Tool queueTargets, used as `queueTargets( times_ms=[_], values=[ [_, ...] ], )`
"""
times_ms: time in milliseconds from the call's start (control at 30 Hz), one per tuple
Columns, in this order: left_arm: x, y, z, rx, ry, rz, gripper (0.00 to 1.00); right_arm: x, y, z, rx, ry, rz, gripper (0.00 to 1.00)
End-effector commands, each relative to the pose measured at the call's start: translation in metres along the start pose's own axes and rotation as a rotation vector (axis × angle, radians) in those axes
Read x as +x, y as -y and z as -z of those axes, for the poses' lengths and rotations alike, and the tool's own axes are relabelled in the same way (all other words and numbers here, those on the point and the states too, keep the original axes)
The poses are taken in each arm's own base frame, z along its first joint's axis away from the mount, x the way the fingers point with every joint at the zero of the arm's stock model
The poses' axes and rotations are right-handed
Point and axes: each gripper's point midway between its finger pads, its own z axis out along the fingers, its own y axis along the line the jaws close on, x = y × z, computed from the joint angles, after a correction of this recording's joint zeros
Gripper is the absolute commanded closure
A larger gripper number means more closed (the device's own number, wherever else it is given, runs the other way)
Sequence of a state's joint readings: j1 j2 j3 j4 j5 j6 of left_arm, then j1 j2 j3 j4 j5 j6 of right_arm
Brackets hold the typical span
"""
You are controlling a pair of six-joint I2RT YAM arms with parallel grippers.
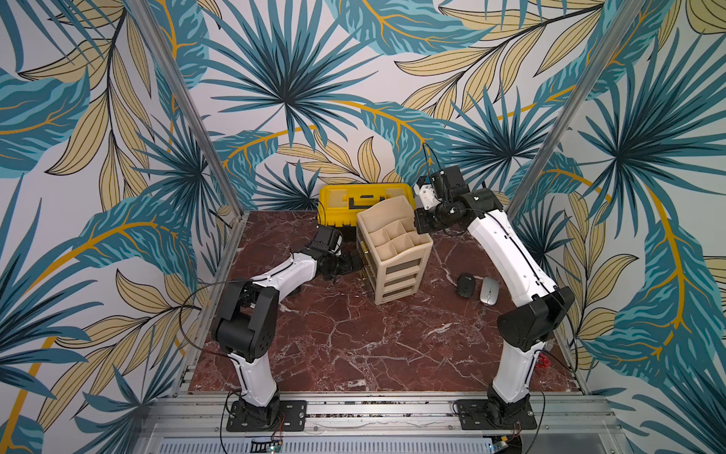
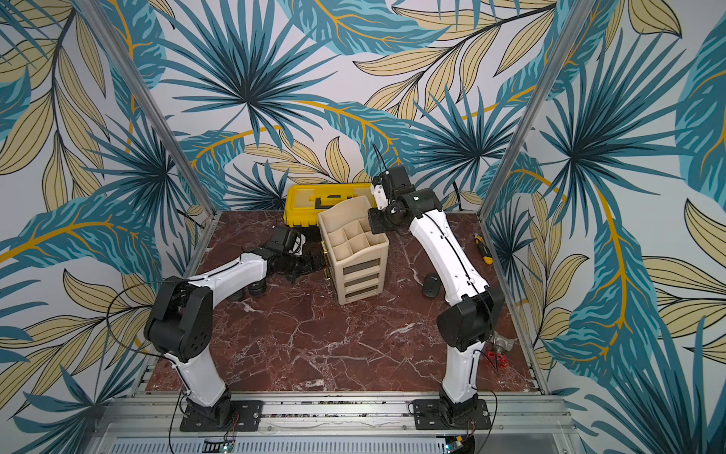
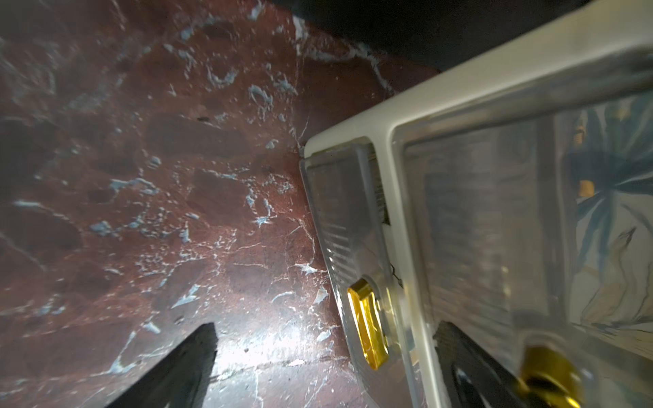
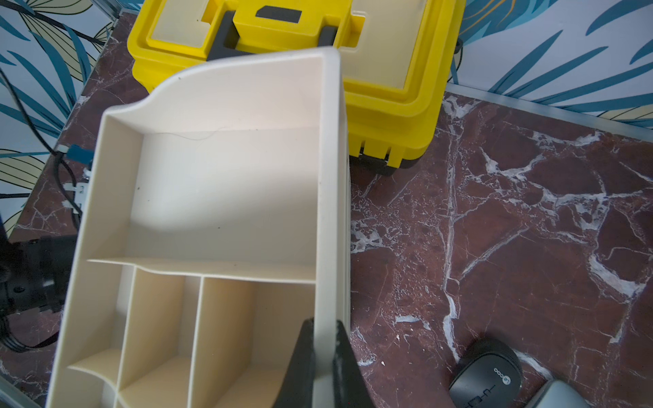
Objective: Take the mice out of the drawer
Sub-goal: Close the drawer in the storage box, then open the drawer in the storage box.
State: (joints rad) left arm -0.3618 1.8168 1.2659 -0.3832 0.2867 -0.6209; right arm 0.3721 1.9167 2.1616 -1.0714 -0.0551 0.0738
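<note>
Right claw (image 4: 324, 323) is pinching the organizer (image 4: 330, 176) rim, left claw (image 3: 327, 332) gaping empty at the drawers (image 3: 353, 226), black mouse (image 1: 465, 285) and silver mouse (image 1: 489, 291) lying outside.

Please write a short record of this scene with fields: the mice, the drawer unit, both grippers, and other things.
Mice: black mouse and silver mouse lie side by side on the table, on the right arm's side of the drawer unit.
Left gripper: fingers open, low beside a gold drawer handle.
Right gripper: fingers shut on the drawer unit's top rim.
Other things: yellow toolbox behind the unit; knife near the table's edge.
Inside the drawers: cannot tell.
</note>
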Motion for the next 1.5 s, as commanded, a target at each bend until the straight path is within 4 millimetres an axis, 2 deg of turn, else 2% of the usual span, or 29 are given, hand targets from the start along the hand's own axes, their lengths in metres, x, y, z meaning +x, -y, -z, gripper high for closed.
queueTargets(
  times_ms=[0,233,367,433,500,533,600,667,800,867,1133,1267,1467],
  values=[
    [-0.022,0.027,0.01,0.052,0.085,-0.035,0.0,0.06,-0.001,-0.031,0.024,-0.242,0.03,1.0],
    [-0.011,0.004,0.03,-0.028,0.139,-0.022,0.0,0.061,0.001,-0.035,0.036,-0.241,0.018,1.0],
    [0.001,-0.004,0.026,-0.013,0.124,0.016,0.0,0.063,0.0,-0.037,0.034,-0.246,0.013,1.0],
    [0.002,-0.004,0.021,0.027,0.131,0.045,0.04,0.063,0.001,-0.037,0.036,-0.246,0.013,1.0],
    [0.004,-0.005,0.018,0.063,0.131,0.076,0.13,0.063,0.001,-0.036,0.037,-0.246,0.014,1.0],
    [0.005,-0.005,0.016,0.084,0.134,0.086,0.23,0.063,0.001,-0.036,0.037,-0.247,0.015,1.0],
    [0.006,-0.009,0.015,0.092,0.141,0.115,0.33,0.065,0.001,-0.036,0.038,-0.249,0.018,1.0],
    [0.008,-0.016,0.016,0.091,0.162,0.145,0.51,0.067,0.003,-0.035,0.045,-0.254,0.024,1.0],
    [0.01,-0.022,0.01,0.173,0.155,0.208,0.56,0.067,0.003,-0.035,0.042,-0.25,0.021,1.0],
    [0.012,-0.021,0.003,0.246,0.136,0.249,0.65,0.067,0.002,-0.036,0.039,-0.251,0.021,1.0],
    [0.017,-0.012,-0.014,0.395,0.116,0.271,0.65,0.067,0.002,-0.037,0.037,-0.249,0.019,1.0],
    [0.018,0.0,-0.022,0.504,0.102,0.272,0.61,0.067,0.001,-0.038,0.032,-0.251,0.016,1.0],
    [0.026,-0.004,-0.034,0.516,0.101,0.274,0.59,0.068,0.001,-0.04,0.031,-0.254,0.016,1.0]
  ],
)
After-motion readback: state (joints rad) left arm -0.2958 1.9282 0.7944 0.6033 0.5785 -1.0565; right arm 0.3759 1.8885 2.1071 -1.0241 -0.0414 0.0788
